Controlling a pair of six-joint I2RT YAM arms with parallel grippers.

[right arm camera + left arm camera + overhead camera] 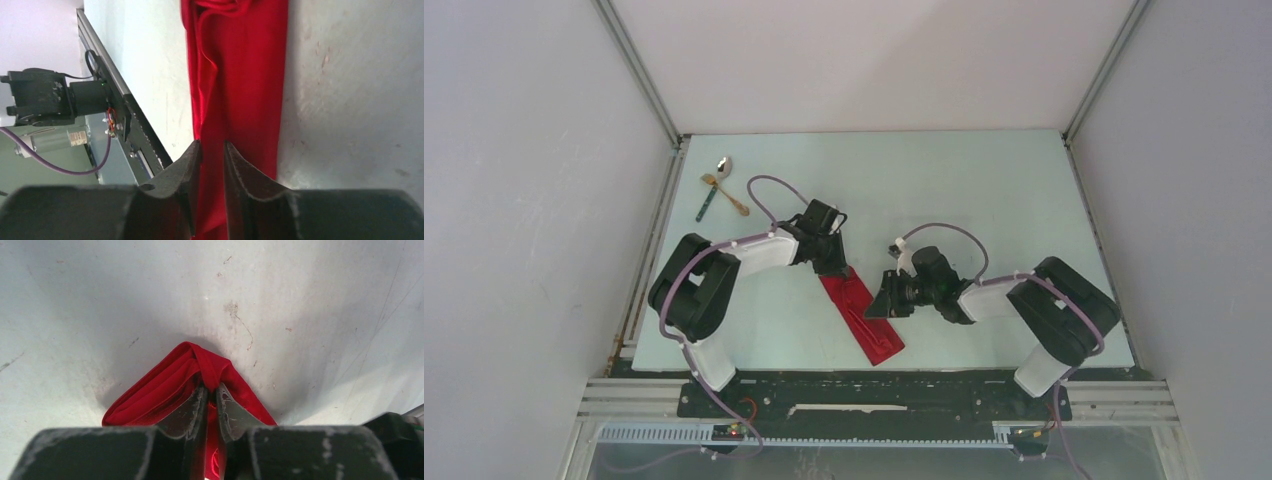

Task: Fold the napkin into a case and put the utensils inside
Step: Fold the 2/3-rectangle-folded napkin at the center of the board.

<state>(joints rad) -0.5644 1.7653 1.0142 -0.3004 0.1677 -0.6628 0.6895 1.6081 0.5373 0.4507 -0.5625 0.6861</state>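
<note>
The red napkin (864, 320) lies on the table as a narrow long case, slanting from mid-table toward the near edge. My left gripper (832, 262) is at its far end. In the left wrist view it (212, 387) is shut on a raised fold of the napkin (165, 385). My right gripper (886, 297) hovers over the strip's middle. Its jaws (212, 145) stand a narrow gap apart, with the flat napkin (245, 75) showing between them. The utensils lie at the far left: a teal-handled silver spoon (724, 165) and a gold fork (726, 195).
The pale table (984, 190) is closed in by white walls with metal frame rails. A black base rail (874, 395) runs along the near edge. A motor block with a purple cable (45, 97) shows left of the napkin in the right wrist view.
</note>
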